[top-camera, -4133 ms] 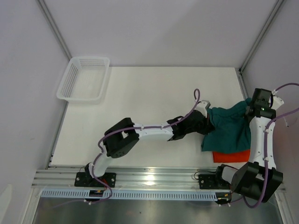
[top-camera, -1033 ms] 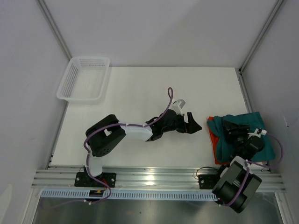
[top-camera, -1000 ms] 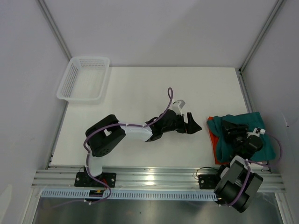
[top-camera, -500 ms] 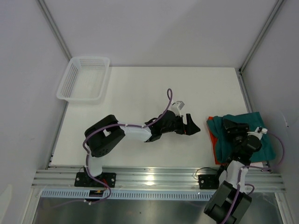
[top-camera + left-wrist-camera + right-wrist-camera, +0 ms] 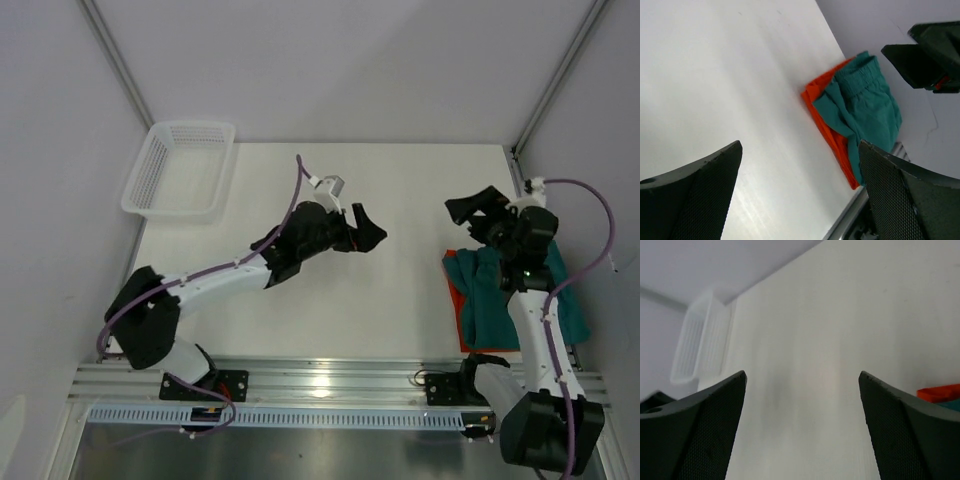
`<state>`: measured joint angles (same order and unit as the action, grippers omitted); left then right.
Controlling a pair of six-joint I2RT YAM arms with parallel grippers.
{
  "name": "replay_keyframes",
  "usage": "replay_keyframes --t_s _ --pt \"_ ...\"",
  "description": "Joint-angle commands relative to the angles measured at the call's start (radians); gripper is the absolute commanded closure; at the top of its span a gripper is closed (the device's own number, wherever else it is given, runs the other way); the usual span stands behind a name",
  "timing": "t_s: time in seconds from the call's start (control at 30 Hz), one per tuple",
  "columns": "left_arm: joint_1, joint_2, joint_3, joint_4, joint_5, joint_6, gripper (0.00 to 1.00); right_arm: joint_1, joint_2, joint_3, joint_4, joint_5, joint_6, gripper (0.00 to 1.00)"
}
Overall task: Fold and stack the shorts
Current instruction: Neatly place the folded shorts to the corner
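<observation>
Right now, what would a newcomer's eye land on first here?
The teal green fabric shorts lie folded on the bright orange-red shorts at the right near side of the white table. The left pincer and right pincer, both open, hover clear of them; a white mesh plastic basket sits far left.

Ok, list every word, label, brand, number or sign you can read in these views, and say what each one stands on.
No text can be read in any view.
Teal shorts: no logo or label shows on the visible face.
Orange shorts: only a plain edge shows, no print.
White mesh basket: no marking visible.
</observation>
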<state>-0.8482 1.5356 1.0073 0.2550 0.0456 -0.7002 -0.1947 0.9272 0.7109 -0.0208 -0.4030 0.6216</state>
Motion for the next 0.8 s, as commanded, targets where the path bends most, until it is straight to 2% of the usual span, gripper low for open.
replay_keyframes --t_s 0.0,0.07,0.1,0.17,0.2,0.4,0.43,0.57,0.77 --pt "0.026 -0.179 -0.061 -0.169 -0.137 0.103 0.01 0.219 0.006 0.067 -0.074 0.156 -0.201 0.05" --pt "0.041 -0.265 -0.116 -0.213 -0.17 0.122 0.01 0.311 -0.011 0.064 -0.044 0.245 -0.279 0.02" --pt "0.044 -0.363 -0.157 -0.227 -0.214 0.129 0.01 0.375 -0.013 0.05 -0.033 0.263 -0.301 0.01" --pt "0.054 -0.47 -0.206 -0.27 -0.26 0.151 0.01 0.425 -0.016 0.036 -0.005 0.271 -0.336 0.01" --pt "0.054 -0.585 -0.276 -0.293 -0.318 0.159 0.01 0.469 -0.011 0.027 0.005 0.273 -0.348 0.01" --pt "0.057 -0.938 -0.502 -0.439 -0.46 0.162 0.01 0.626 -0.027 -0.111 0.145 0.311 -0.33 0.01" --pt "0.057 -1.022 -0.519 -0.462 -0.483 0.154 0.01 0.69 -0.033 -0.129 0.157 0.335 -0.332 0.0" --pt "0.057 -1.192 -0.633 -0.536 -0.503 0.145 0.01 0.856 -0.057 -0.229 0.177 0.577 -0.37 0.01" --pt "0.057 -1.302 -0.741 -0.556 -0.509 0.177 0.01 0.923 -0.108 -0.373 0.271 0.647 -0.411 0.01"
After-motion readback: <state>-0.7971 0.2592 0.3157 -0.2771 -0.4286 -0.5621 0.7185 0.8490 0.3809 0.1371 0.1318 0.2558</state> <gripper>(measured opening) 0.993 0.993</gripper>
